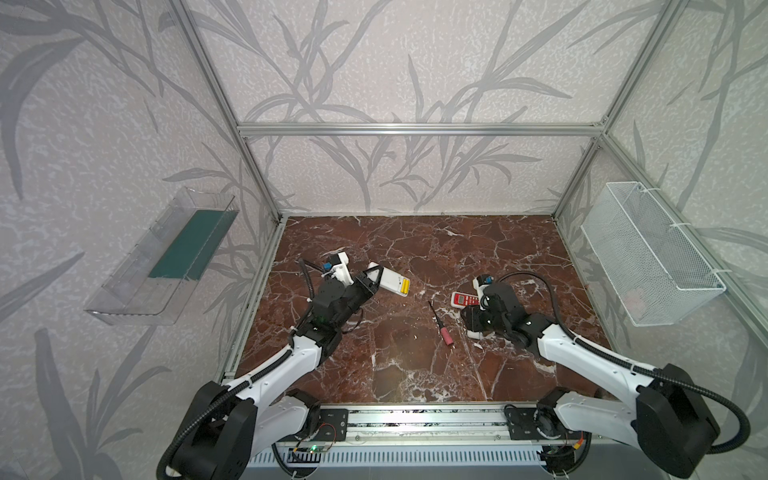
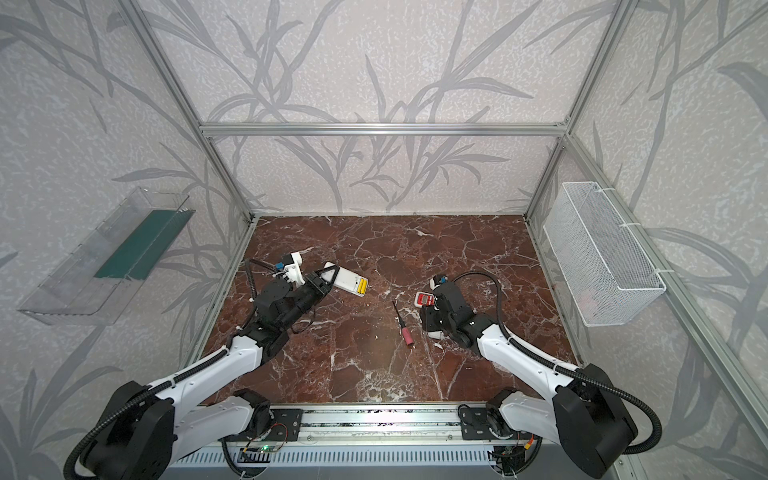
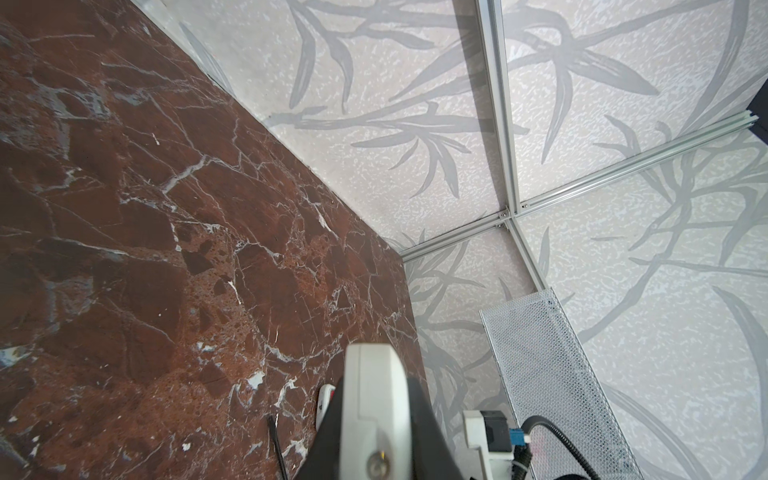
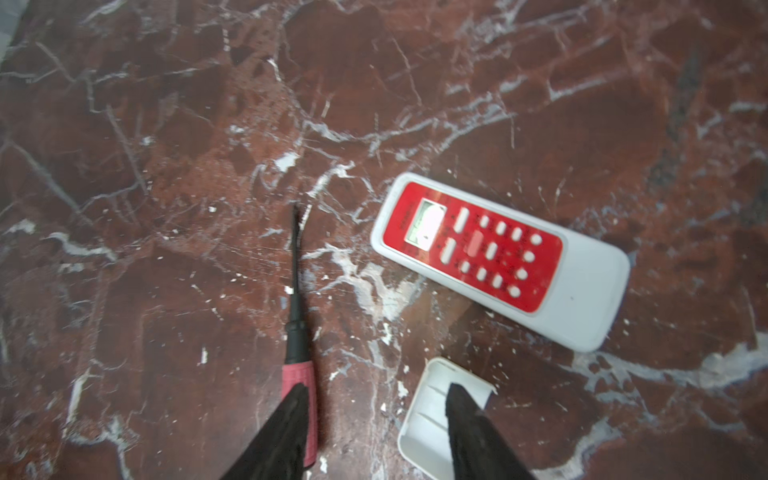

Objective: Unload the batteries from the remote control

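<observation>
Left fingers: pinching white remote by one end, yellow batteries exposed.
Right fingers: spread over cover, empty.
Risk: losing that end-grip when prying.

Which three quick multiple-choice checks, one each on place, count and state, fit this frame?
1. Where is the white rectangular plastic remote control with the open battery bay?
A. In the left gripper
B. In the white wire basket
C. On the clear wall shelf
2. How many yellow cylindrical batteries show in it?
A. None
B. Two
C. Four
3. How is the right gripper?
A. Shut on the pink-handled screwdriver
B. Open, holding nothing
C. Shut on the red-faced remote
Answers: 1 A, its end sits clamped in both top views; 2 B, two lie side by side; 3 B, the right wrist view shows spread jaws with nothing between.
</observation>
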`<state>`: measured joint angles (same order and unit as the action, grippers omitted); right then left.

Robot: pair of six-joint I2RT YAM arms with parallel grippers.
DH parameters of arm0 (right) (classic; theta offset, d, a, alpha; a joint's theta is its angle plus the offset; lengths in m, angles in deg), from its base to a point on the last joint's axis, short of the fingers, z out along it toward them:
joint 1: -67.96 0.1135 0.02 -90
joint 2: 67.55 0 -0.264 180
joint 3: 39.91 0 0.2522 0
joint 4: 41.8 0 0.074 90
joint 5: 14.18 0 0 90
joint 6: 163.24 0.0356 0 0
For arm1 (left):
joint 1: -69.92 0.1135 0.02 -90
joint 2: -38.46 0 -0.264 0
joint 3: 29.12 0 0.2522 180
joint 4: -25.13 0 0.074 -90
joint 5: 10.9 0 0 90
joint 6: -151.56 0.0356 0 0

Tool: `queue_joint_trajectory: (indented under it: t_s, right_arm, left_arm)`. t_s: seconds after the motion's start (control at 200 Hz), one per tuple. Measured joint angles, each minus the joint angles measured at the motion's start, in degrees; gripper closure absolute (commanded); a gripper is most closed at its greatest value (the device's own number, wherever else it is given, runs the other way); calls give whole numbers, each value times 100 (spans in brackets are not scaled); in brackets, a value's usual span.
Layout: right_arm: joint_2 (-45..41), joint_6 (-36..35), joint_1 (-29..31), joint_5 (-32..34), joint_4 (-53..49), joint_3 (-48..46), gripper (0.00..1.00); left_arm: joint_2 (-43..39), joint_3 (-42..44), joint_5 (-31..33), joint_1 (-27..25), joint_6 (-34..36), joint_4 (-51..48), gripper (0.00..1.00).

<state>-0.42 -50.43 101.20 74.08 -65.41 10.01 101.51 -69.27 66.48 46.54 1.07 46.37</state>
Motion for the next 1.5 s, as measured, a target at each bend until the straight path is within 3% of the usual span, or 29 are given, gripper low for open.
queue_joint_trajectory:
  t_s: [0.24,0.55,0.765,1.14,1.225,1.4,1.5]
  right_arm:
    - [2,-1335,466,-883,350,492,40]
    - [568,-2575,1128,-1274,960,1368,30]
    - [1517,-2789,1309,-1335,955,2291,21]
    - [2446,-2852,1410,-1353,721,2940,17]
    - [2535,-2857,1438,-1353,686,2997,19]
    - [2675,-2863,1458,-1401,632,3075,45]
    - [2717,-2892,1493,-1397,514,3163,53]
  left_arm:
    - [-68,-2,-553,17,299,-299,100]
    - [-11,-26,-1176,20,452,-439,100]
    - [94,-50,-1412,20,450,-422,100]
    - [103,-52,-1456,20,470,-413,100]
    - [103,-52,-1453,20,498,-417,100]
    - [103,-52,-1421,20,553,-431,100]
    - [103,-55,-1405,22,584,-479,100]
